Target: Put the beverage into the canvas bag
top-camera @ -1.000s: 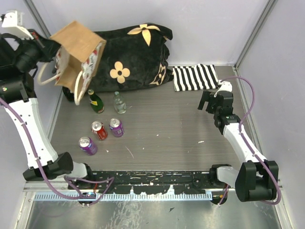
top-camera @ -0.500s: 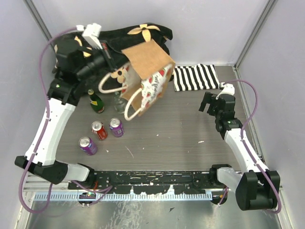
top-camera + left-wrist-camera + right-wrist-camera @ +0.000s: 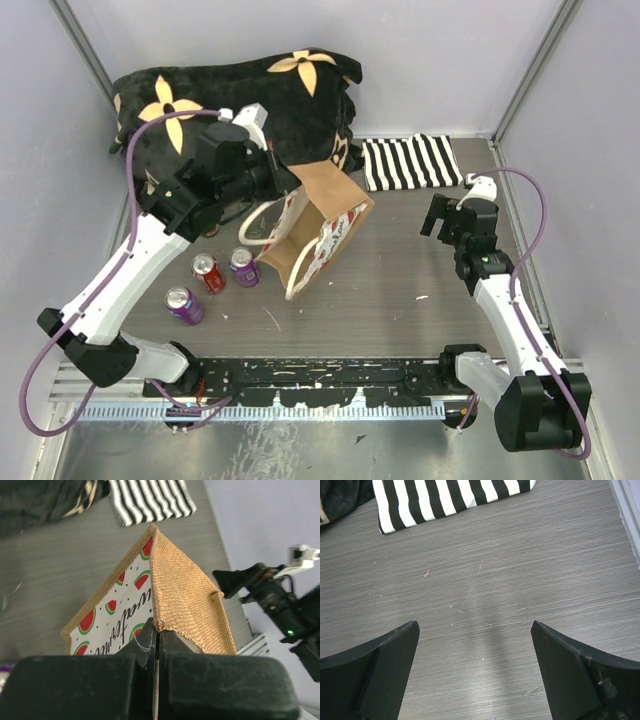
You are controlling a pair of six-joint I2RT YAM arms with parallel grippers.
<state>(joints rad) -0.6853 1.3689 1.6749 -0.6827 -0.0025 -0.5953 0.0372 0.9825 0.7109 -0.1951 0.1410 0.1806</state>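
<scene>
Here left tool point(image 3: 156, 631) pinches canvas bag point(image 3: 322, 228) edge; right tool point(image 3: 475, 672) spread over table point(image 3: 520, 580), well apart.

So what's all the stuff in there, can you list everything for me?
canvas bag: one, tan with a watermelon-print side and cream handles, tilted at mid-table, held by its edge
red can: one, red, upright, near left of the table
purple cans: two, purple, upright, one on each side of the red can
plush item: one, black with yellow flowers, far left
striped cloth: one, black and white, lying flat, far right
table: one, grey wood grain
arms: two, white and black, one on each side
left gripper: one, black, shut on the canvas bag
right gripper: one, black, open and empty, above bare table
</scene>
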